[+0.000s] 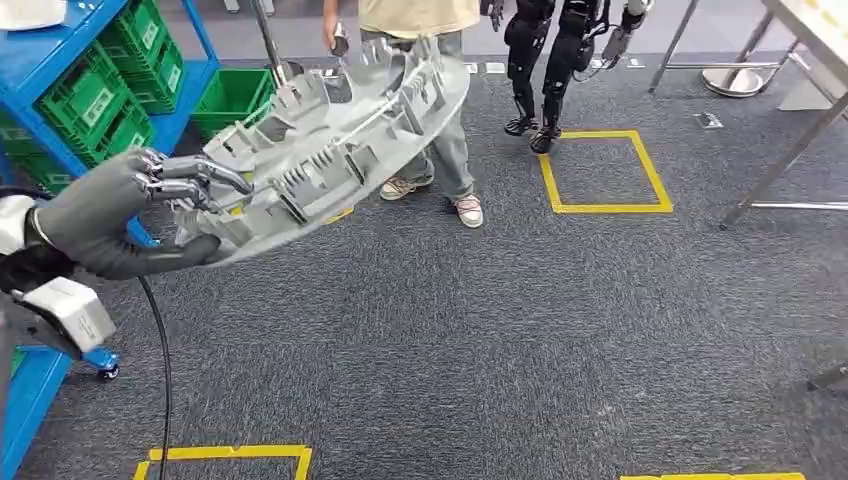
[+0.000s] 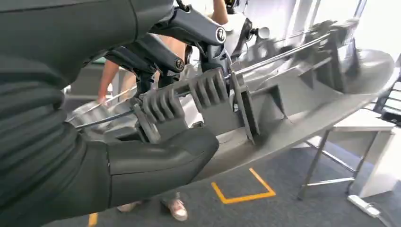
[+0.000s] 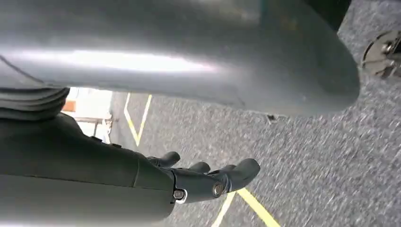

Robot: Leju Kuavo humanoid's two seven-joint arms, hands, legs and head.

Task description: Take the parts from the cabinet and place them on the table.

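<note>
My left hand (image 1: 120, 215) grips one end of a large grey curved part (image 1: 330, 140) with ribs and clips on its inner face. The part hangs in the air, slanting up and away from the hand toward the person ahead. In the left wrist view the thumb (image 2: 156, 161) presses under the part's rim (image 2: 293, 99) while the dark fingers (image 2: 189, 33) hook over its ribs. My right hand (image 3: 156, 175) hangs over the carpet with its fingers stretched out and nothing in it.
A blue cabinet (image 1: 60, 60) with green bins (image 1: 95, 100) stands at my left. A person (image 1: 430, 90) and another robot's legs (image 1: 545, 70) are ahead. A metal-legged table (image 1: 800, 130) is at the far right. Yellow floor squares (image 1: 600, 170) mark the grey carpet.
</note>
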